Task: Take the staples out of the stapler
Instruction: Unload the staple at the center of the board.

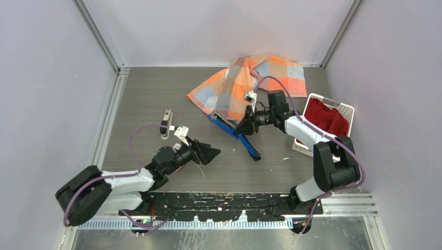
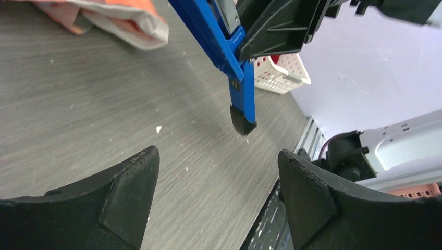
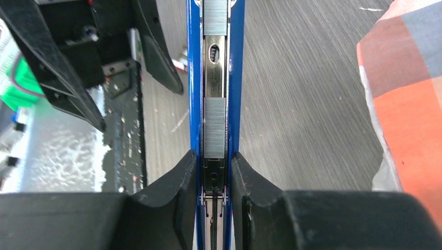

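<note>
Top external, quick pass. Grey counter (image 1: 146, 99) fills the middle of the frame. Checked orange-and-blue cloth (image 1: 229, 88) lies crumpled at upper centre. White basket (image 1: 346, 109) sits at right with red fabric (image 1: 323, 117) in it. My right arm (image 1: 312, 135) reaches from lower right toward centre, and my left arm (image 1: 125, 182) reaches from lower left.

The stapler (image 1: 249, 145), blue and slim, is at frame centre just below the cloth, running diagonally down-right. My right jaws are clenched on it. Right wrist shows my fingertips (image 3: 177, 182) pressing both blue sides of the stapler (image 3: 194, 78), with its channel facing the camera.

My left jaws are released, spread wide with nothing between them. Left wrist shows the stapler's (image 2: 245, 88) black tip beyond the gap. I cannot tell whether that tip touches the counter.

A small pale object (image 1: 166, 124) lies left of centre, apart from everything.

The staples (image 3: 214, 127) sit in the channel as a silver strip just above my fingertips, with a second strip at the top edge.
</note>
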{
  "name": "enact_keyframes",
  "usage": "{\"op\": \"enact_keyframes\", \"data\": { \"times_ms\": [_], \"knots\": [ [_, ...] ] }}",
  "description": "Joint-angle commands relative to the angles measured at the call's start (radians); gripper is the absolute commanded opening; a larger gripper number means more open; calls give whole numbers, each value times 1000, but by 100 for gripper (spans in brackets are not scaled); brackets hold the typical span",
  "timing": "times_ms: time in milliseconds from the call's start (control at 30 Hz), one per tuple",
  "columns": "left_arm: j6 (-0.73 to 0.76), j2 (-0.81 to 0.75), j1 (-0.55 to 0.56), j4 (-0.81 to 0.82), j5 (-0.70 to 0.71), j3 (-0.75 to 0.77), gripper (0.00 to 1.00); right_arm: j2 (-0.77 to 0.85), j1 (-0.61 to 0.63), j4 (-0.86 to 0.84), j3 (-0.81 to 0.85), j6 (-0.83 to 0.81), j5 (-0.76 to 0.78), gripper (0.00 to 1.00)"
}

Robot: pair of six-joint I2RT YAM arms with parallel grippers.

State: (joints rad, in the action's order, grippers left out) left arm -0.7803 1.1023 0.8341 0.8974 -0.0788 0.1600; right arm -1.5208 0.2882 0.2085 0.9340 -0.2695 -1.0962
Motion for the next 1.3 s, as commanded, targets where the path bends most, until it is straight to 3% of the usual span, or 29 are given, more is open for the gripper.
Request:
{"op": "enact_keyframes", "data": {
  "times_ms": [0, 167, 267, 333, 500, 900, 1267],
  "knots": [
    [-32, 143, -7, 366, 23, 80, 83, 73, -44, -414, -80, 439, -140, 1],
    [-25, 349, -7, 526, 28, 144, 82, 73, -66, -763, -188, 740, -137, 1],
    [-31, 424, -7, 532, 19, 204, 81, 60, -80, -986, -245, 900, -130, 1],
    [-29, 443, -7, 532, 41, 225, 81, 52, -85, -1047, -263, 954, -132, 1],
    [-63, 464, -17, 532, 122, 253, 81, 44, -83, -1108, -279, 1001, -134, 1],
    [-177, 542, -24, 532, 133, 384, 76, 27, -83, -1150, -294, 1035, -140, 1],
    [-256, 617, -49, 532, 66, 463, 46, 21, -75, -1164, -303, 1049, -145, 1]
  ]
}}
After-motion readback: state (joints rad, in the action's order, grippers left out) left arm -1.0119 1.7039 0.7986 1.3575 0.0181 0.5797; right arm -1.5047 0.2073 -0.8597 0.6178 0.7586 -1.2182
